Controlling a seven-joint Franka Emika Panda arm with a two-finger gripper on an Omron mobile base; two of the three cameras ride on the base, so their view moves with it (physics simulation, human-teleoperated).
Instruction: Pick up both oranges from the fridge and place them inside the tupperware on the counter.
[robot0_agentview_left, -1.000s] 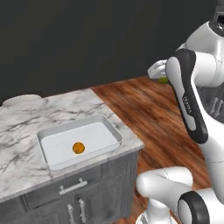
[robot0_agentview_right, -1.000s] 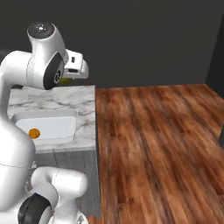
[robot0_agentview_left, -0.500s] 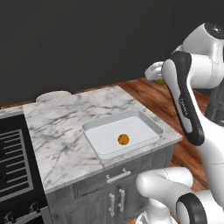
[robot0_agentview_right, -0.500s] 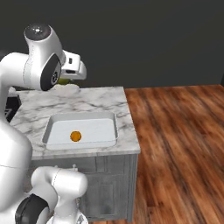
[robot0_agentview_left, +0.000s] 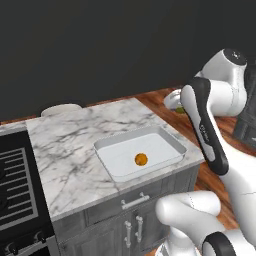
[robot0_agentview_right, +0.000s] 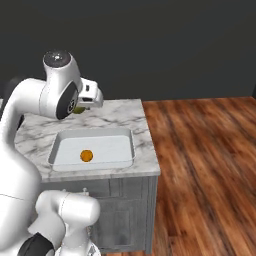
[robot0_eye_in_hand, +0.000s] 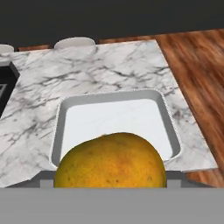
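Note:
The white tupperware (robot0_agentview_left: 107, 146) lies on the marble counter (robot0_agentview_left: 65, 150), and the bright orange (robot0_agentview_left: 141, 159) rests inside it near the middle. My gripper (robot0_agentview_left: 176, 103) hangs high in front of the tupperware, shut on the duller yellow-green orange (robot0_agentview_left: 180, 109). From the right base view the gripper (robot0_agentview_right: 83, 105) and its orange (robot0_agentview_right: 79, 110) appear against the counter's back edge, above the tupperware (robot0_agentview_right: 92, 132), where the bright orange (robot0_agentview_right: 86, 156) shows. In the hand view the held orange (robot0_eye_in_hand: 109, 164) looms large in front of the tupperware (robot0_eye_in_hand: 109, 95). The fridge is out of view.
A black grated stovetop (robot0_agentview_left: 10, 185) adjoins the counter's left side. A white dish (robot0_agentview_left: 61, 109) stands at the counter's back edge. Wooden floor (robot0_agentview_right: 200, 165) stretches to the right of the grey cabinets (robot0_agentview_left: 130, 215). A dark wall runs behind.
The whole picture has shifted as the base drove: counter and tupperware now sit more central, with the stovetop in sight. The gripper has kept hold of the yellow-green orange.

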